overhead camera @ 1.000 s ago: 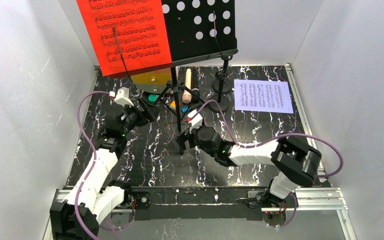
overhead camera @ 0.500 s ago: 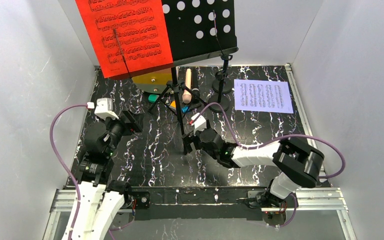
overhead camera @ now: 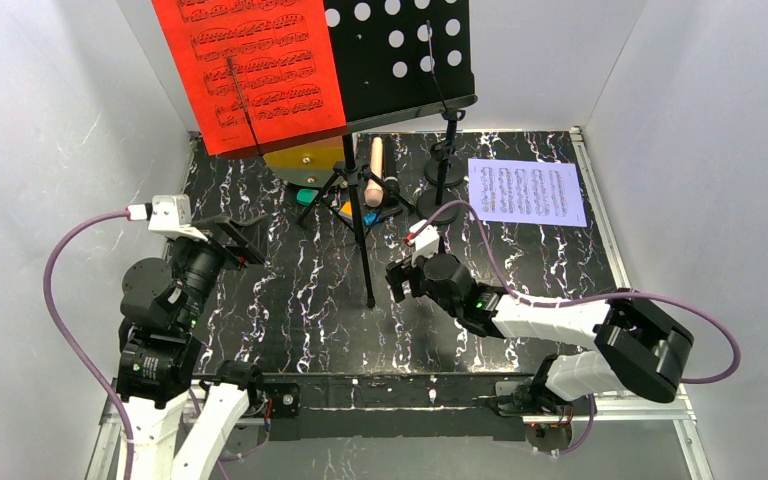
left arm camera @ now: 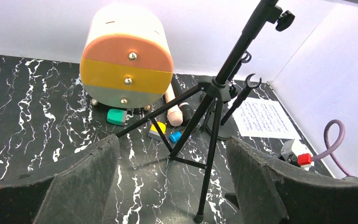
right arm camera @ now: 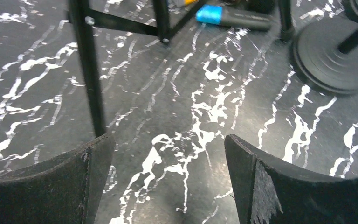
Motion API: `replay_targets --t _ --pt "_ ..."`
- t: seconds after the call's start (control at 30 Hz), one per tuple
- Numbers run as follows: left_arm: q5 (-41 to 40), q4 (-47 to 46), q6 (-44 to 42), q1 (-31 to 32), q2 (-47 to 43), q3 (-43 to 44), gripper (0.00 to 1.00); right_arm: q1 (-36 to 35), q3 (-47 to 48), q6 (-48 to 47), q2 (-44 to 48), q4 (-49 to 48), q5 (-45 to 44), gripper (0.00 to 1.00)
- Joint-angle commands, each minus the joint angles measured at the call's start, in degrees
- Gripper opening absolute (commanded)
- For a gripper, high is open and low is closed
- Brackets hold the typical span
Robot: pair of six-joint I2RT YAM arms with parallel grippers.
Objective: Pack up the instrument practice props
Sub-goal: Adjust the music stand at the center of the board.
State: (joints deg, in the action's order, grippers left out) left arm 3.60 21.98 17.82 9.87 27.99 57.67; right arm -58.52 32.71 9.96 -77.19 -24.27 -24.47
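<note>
- The left arm rises steeply from its base at the near left corner and folds at the elbow. Its wrist is held high over the left side of the table, aimed toward the back right.
- The left end effector is spread wide with nothing between its fingers. It is well apart from every prop.
- The right arm lies low. Its elbow is folded out at the near right, and its forearm stretches leftward across the table.
- The right end effector hangs just over the table, fingers spread and empty. It is just right of the foot of the tripod legs' nearest leg, and the right wrist view cannot settle whether the left finger touches that leg.
- The black perforated music rack stands upright on the tripod at the back middle, with the red sheet-music page resting on its left half.
- The white sheet-music page lies flat at the back right.
- The cream microphone lies behind the tripod, with a black microphone beside it.
- Two mic holders with round bases stand between the tripod and the white page.
- A small drawer chest sits at the back, left of the microphones.
</note>
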Motion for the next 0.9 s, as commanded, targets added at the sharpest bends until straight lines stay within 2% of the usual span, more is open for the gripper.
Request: replay_targets --t 0.0,0.2,0.33,0.47,0.63,0.87 --pt "1.76 1.56 1.62 -0.29 3.1 1.54 0.82 -0.16 3.04 1.3 0.14 -3.55 7.28 0.96" --pt "1.31 1.17 3.01 -0.29 2.06 0.92 0.83 -1.52 10.67 1.4 -9.58 -9.42 9.47 0.98" --pt "-0.08 3.24 2.0 -0.29 1.97 1.99 0.84 -1.61 13.42 0.29 -14.56 -11.24 5.16 0.99" --pt "-2.48 5.44 0.73 -0.33 2.93 4.58 0.85 -0.52 12.33 -1.03 -16.65 -10.64 0.21 0.99" --pt "-4.96 7.4 -1.54 -0.29 5.99 10.66 0.85 4.01 7.35 -0.27 -12.96 -6.98 2.75 0.99" --pt "-4.55 7.92 -2.38 -0.33 9.72 17.06 0.85 7.09 0.19 4.21 -4.86 -2.43 4.41 0.99"
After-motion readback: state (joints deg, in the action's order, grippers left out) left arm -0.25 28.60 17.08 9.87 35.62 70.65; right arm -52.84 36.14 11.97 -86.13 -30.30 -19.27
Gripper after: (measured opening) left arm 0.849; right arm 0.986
